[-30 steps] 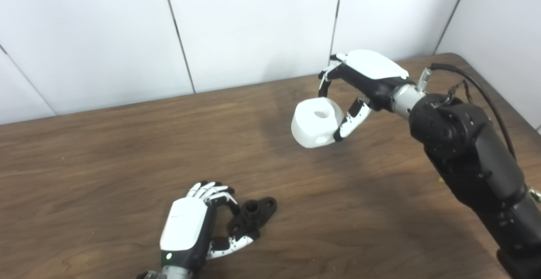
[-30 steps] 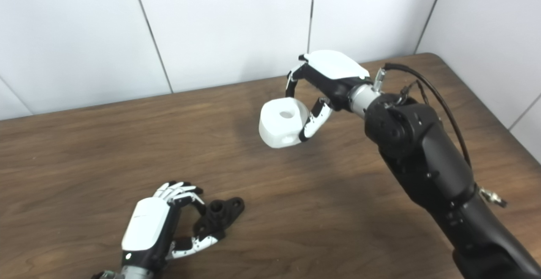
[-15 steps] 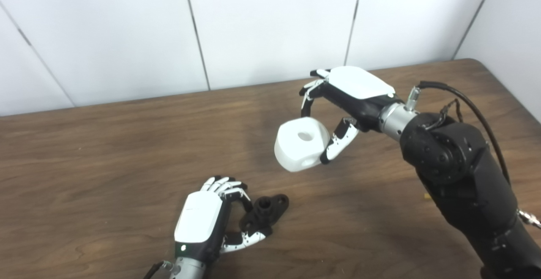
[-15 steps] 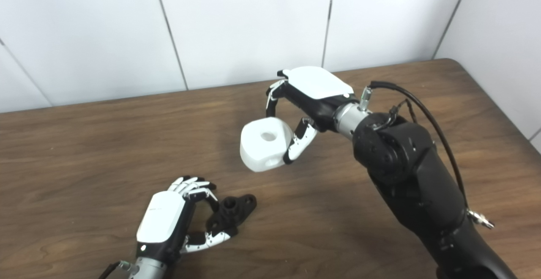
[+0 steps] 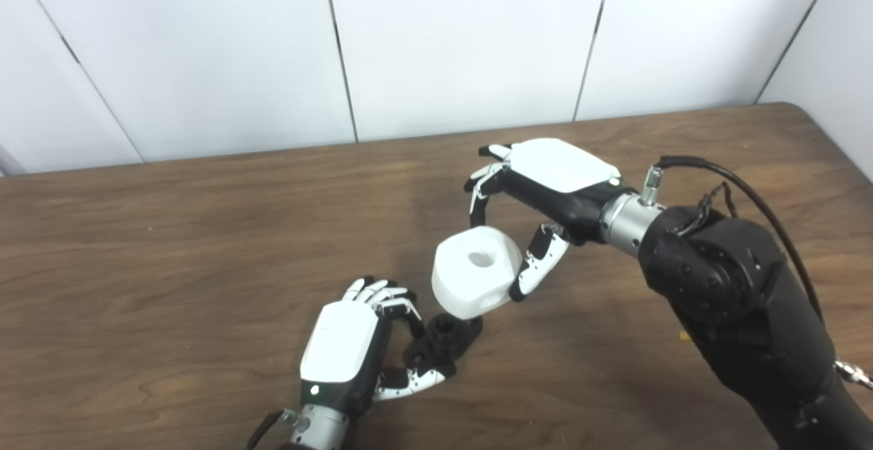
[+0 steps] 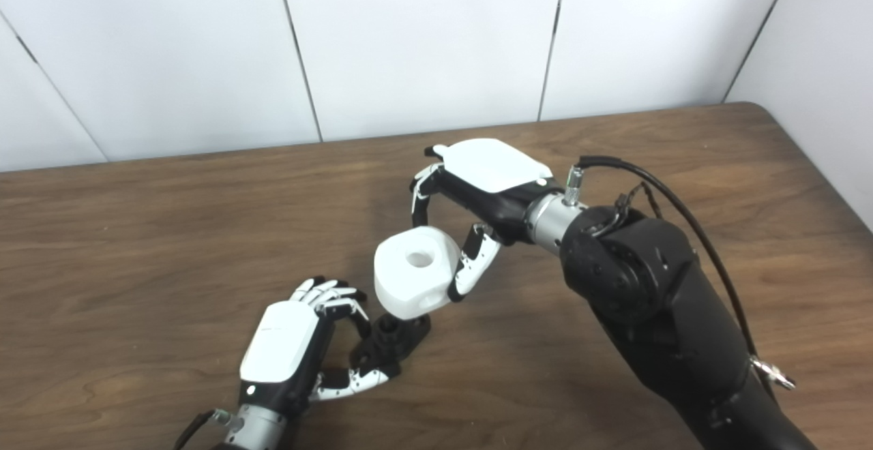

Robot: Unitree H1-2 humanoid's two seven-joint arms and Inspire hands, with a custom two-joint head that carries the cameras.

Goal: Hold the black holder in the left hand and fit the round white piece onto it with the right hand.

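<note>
Bare bench all round. Little room between round white piece and black holder just below it.

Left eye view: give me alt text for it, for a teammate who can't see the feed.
The right hand holds a round white plastic piece with a centre hole just above and beside a black plastic holder, which the left hand grips low on the brown wooden table. The piece is not yet seated on the holder. White wall panels stand behind.
</note>
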